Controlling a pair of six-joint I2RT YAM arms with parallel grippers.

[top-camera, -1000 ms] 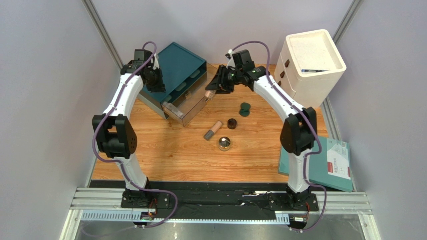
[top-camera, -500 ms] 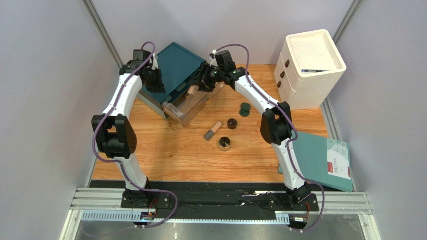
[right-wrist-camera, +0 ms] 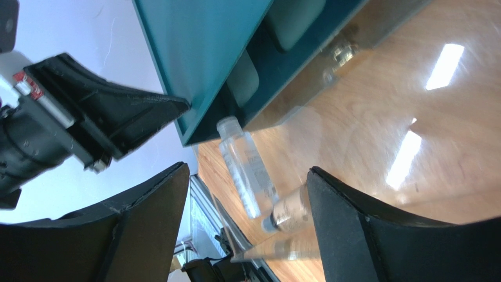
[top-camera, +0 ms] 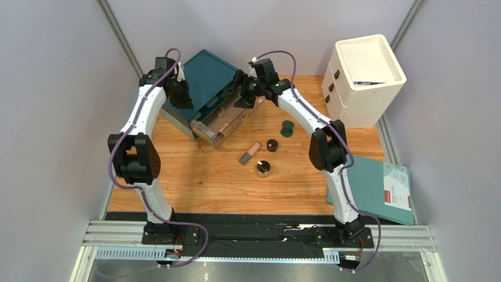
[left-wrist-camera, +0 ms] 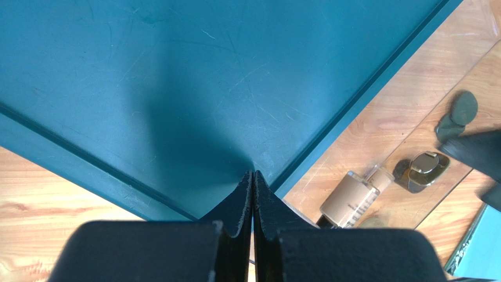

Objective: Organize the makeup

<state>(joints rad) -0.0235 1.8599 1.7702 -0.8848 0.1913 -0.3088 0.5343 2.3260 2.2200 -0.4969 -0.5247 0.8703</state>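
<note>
Makeup is sitting partly inside the teal drawer box's open drawer, the beige black-capped bottle lying beside the clear bottle beneath the wide-spread right pincer, while the left pincer, pinched shut, is pressing the box top; these light, slick bottles are probably wanting a mid-body grip.

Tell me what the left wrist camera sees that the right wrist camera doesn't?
Only the left wrist camera shows the gold round compact and the dark green piece, out on the wooden table. Only the right wrist camera shows the clear bottle, lying below the open right gripper. Both show the teal drawer box, the left gripper against it, and the beige black-capped bottle.
</note>
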